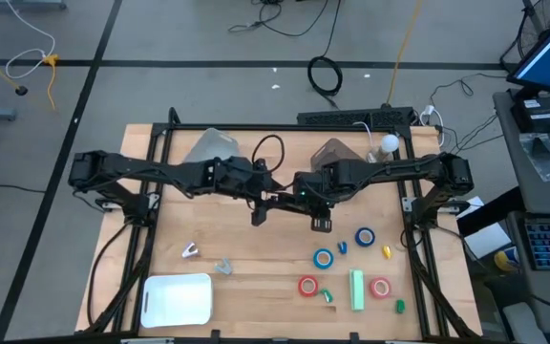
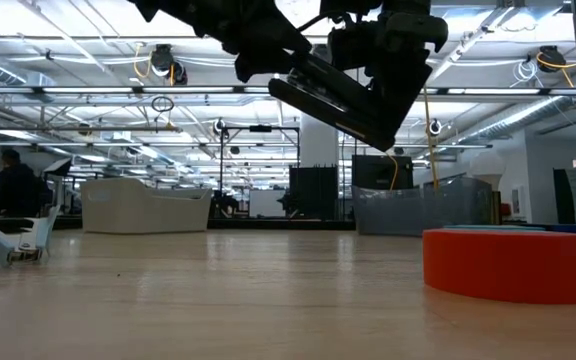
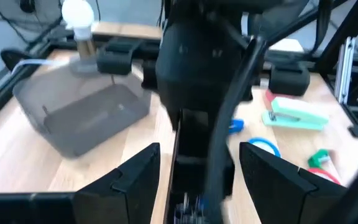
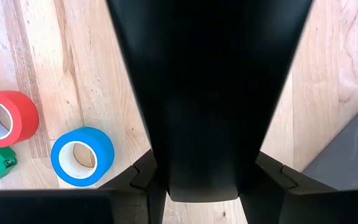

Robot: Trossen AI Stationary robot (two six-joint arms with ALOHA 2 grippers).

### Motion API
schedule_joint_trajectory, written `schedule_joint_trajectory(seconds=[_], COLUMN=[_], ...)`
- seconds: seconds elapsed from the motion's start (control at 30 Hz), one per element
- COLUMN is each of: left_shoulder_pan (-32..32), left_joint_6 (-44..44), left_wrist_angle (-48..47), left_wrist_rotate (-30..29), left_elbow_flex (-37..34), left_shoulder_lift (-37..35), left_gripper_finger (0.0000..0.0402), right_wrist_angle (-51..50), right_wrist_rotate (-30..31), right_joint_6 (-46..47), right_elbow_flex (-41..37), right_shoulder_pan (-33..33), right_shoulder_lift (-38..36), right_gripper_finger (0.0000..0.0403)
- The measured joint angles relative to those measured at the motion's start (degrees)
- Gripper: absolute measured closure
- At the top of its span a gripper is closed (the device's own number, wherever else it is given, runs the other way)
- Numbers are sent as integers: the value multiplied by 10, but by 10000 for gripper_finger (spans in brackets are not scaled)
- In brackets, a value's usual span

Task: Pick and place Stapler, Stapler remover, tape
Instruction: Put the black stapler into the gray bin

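Observation:
My right gripper (image 4: 202,186) hangs above the middle of the table, pointing steeply down, shut on a long black object (image 4: 207,93) that looks like a stapler. That object (image 2: 348,100) slants in the air above the table in the low view. My left gripper (image 3: 197,158) is open and faces it, one finger on each side of the black object (image 3: 194,143), with a gap to each. A mint-green stapler (image 1: 356,290) lies flat at the near right among blue tape rolls (image 1: 324,258) and red ones (image 1: 307,285). A small pale stapler remover (image 1: 191,250) lies at the near left. My right gripper pinches the black object's narrow end (image 4: 201,180) between its two fingers (image 4: 143,177). The fingers come from above, pointing steeply down. The object is lifted clear of the table and tilted, and it widens away from the fingers toward my left arm.
A white tray (image 1: 178,298) lies at the near left corner. Two clear bins (image 1: 213,148) (image 1: 337,153) stand at the far side, with a lamp bulb (image 1: 388,143) beside the right one. Small green, yellow and blue bits (image 1: 387,251) lie scattered among the tape rolls.

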Motion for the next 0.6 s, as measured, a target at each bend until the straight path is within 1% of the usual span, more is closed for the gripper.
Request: schedule_joint_trajectory(seconds=[0.37, 0.5, 0.6], left_shoulder_pan=[8, 8, 8], left_joint_6=[1, 6, 16], left_wrist_angle=[7, -2, -30], left_wrist_rotate=[9, 9, 9], left_elbow_flex=[0, 0, 18], left_shoulder_lift=[2, 2, 3], left_gripper_finger=[176, 176, 176], right_wrist_angle=[9, 14, 20], right_wrist_rotate=[0, -1, -1], right_joint_6=[3, 3, 3], right_elbow_flex=[0, 0, 0], right_shoulder_pan=[0, 0, 0], right_shoulder_lift=[0, 0, 0], right_gripper_finger=[260, 260, 260])
